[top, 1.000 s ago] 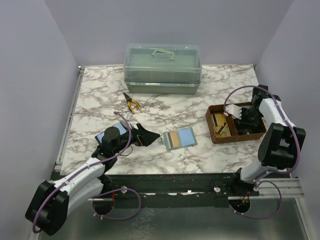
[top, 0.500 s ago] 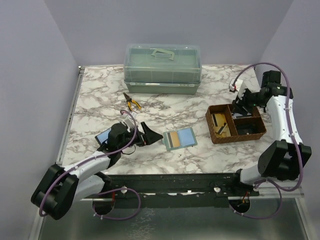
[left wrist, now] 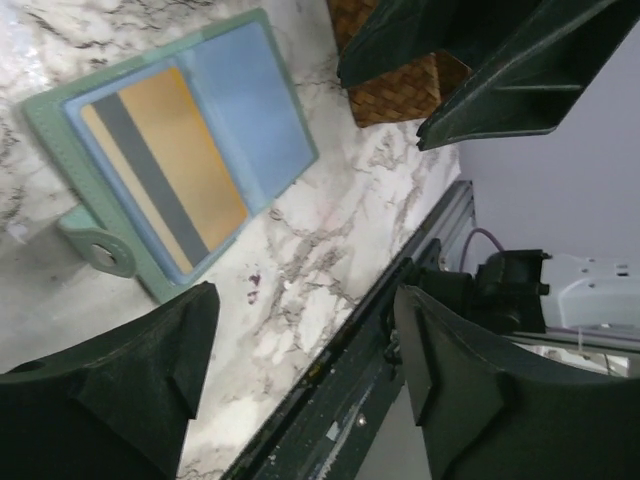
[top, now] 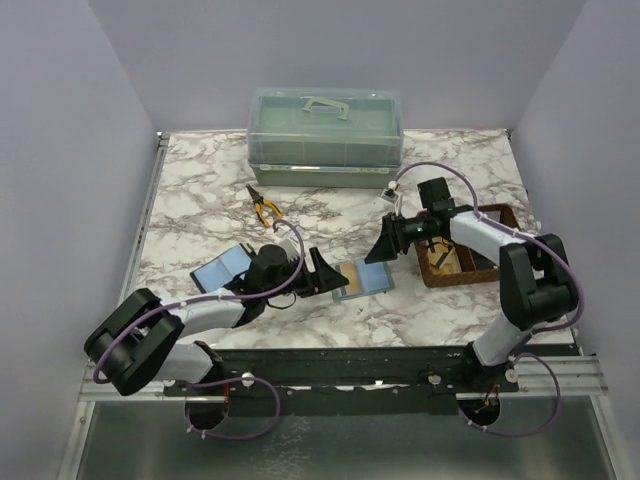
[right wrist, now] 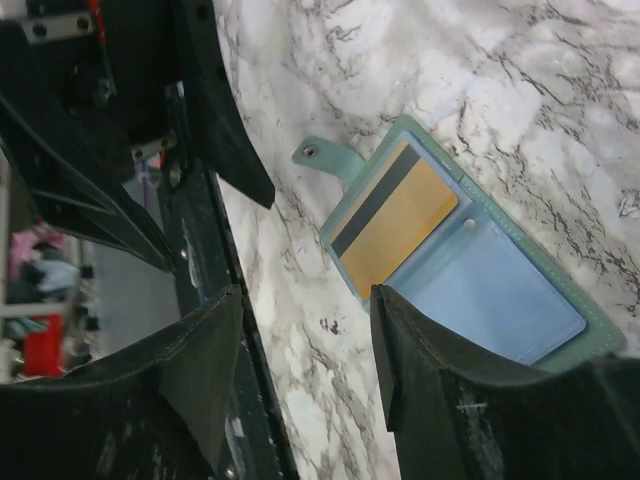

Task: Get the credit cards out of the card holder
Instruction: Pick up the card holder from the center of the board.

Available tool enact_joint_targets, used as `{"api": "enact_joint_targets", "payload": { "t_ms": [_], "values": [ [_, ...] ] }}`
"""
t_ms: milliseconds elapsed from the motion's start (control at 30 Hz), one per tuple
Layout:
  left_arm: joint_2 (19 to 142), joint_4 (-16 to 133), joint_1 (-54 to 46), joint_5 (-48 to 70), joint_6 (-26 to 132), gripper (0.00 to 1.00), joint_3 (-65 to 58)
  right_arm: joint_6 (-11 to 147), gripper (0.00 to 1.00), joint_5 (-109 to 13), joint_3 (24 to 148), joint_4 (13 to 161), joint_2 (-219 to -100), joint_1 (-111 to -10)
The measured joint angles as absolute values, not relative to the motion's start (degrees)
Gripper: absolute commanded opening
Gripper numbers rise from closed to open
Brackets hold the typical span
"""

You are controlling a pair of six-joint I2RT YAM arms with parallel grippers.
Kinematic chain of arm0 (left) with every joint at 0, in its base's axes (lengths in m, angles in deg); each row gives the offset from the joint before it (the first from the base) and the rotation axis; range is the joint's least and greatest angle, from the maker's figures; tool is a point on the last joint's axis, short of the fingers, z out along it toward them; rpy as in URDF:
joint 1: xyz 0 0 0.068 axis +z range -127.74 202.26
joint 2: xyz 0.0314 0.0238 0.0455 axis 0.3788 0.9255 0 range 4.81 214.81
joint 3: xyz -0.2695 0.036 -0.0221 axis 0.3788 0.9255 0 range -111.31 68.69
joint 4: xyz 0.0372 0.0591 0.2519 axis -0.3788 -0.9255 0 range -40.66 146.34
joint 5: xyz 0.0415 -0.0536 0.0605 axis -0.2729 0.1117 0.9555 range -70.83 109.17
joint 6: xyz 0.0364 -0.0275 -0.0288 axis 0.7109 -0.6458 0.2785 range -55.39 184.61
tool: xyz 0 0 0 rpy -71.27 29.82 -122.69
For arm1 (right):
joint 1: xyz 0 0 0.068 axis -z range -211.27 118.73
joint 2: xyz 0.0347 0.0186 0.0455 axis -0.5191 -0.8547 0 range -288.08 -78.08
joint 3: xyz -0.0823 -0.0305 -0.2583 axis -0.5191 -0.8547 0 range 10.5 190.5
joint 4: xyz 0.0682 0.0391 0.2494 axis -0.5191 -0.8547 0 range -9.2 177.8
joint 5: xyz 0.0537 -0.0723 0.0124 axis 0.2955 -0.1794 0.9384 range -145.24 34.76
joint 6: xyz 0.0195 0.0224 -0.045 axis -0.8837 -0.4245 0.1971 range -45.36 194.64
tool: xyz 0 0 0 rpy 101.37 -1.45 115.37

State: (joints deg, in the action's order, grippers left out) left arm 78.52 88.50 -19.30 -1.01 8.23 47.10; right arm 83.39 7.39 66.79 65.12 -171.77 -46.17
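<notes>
Moved: right gripper (top: 385, 243) from woven basket (top: 457, 276) to card holder (top: 366, 277); left gripper (top: 328, 273) closer.
Holder: soft, unfolded; tan card (right wrist: 400, 225) slotted.
Jaws: both spread, empty.

The white-and-black left arm (top: 205, 312) stretches low from the table's near-left edge toward mid-table, its left gripper (top: 328, 273) empty with jaws parted. The right arm (top: 485, 232) bends leftward from the right side, and the right gripper (top: 383, 247), also spread and empty, faces the left one.
</notes>
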Motion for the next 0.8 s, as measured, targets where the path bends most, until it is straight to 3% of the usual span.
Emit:
{"api": "enact_joint_targets", "payload": {
  "t_ms": [300,467,800],
  "values": [
    [87.3,89.7,-19.9,4.2,6.5,0.5,44.1,63.3,0.56,7.3,63.8,77.8,-178.0,-46.4],
    [92.0,90.1,-20.1,5.6,6.3,0.47,42.7,59.0,0.49,6.5,63.5,81.0,-180.1,-48.0],
    [95.7,90.5,-20.1,7.2,6.6,0.33,42.6,56.7,0.49,2.3,63.5,81.3,-184.3,-51.7]
  ]
}}
